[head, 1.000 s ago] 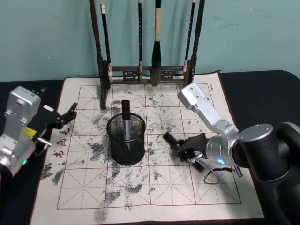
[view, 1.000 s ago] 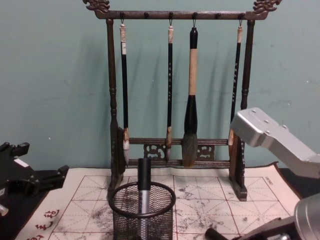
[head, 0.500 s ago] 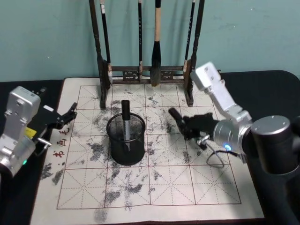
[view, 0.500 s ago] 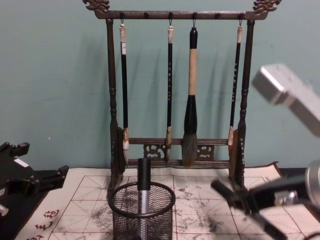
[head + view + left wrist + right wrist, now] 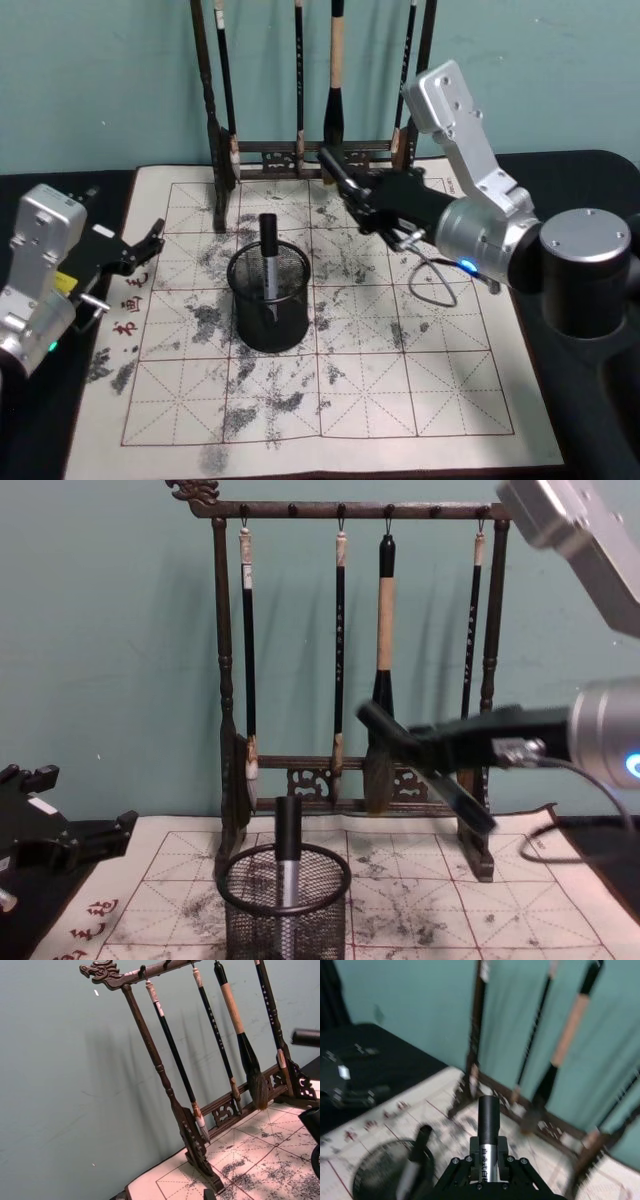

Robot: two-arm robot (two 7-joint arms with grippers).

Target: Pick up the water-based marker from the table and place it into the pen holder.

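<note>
The pen holder (image 5: 270, 325) is a black wire-mesh cup (image 5: 285, 905) standing on the left-middle of the practice mat, with one black-capped marker (image 5: 268, 240) upright inside it. My right gripper (image 5: 388, 207) is shut on another water-based marker (image 5: 336, 169), held well above the mat, behind and to the right of the cup. That marker (image 5: 384, 727) slants with its black cap upward. The right wrist view shows the held marker (image 5: 488, 1122) clamped between the jaws, with the cup (image 5: 380, 1180) below it. My left gripper (image 5: 148, 243) rests open at the mat's left edge.
A tall dark brush rack (image 5: 312, 155) with several hanging brushes (image 5: 380, 670) stands along the mat's back edge, just behind the right gripper. The ink-stained grid mat (image 5: 330, 400) covers the black table. A thin cable (image 5: 432, 288) loops under the right wrist.
My right gripper has lifted the marker off the mat's right side and carried it up, back and leftward, ending in front of the rack. The left arm has stayed still.
</note>
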